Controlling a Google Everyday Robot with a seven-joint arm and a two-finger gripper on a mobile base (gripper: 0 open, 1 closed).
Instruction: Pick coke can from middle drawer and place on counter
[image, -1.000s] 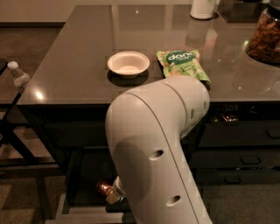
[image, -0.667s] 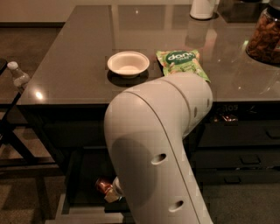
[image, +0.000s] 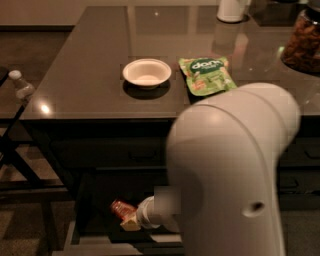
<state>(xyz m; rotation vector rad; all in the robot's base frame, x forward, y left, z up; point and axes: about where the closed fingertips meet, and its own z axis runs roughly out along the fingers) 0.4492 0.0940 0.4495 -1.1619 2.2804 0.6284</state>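
Jaws of my gripper (image: 131, 223) sit at the lower left of the frame, inside the open middle drawer (image: 95, 247); how wide they stand I cannot tell. Right at their tip lies the coke can (image: 121, 208), tilted, below the counter (image: 85, 80).

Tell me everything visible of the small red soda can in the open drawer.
The small red soda can looks like glossy metal, its markings too blurred to read. It lies tilted, low inside the open dark-grey middle drawer, partly hidden by the robot's gripper, which sits right against its lower right side.
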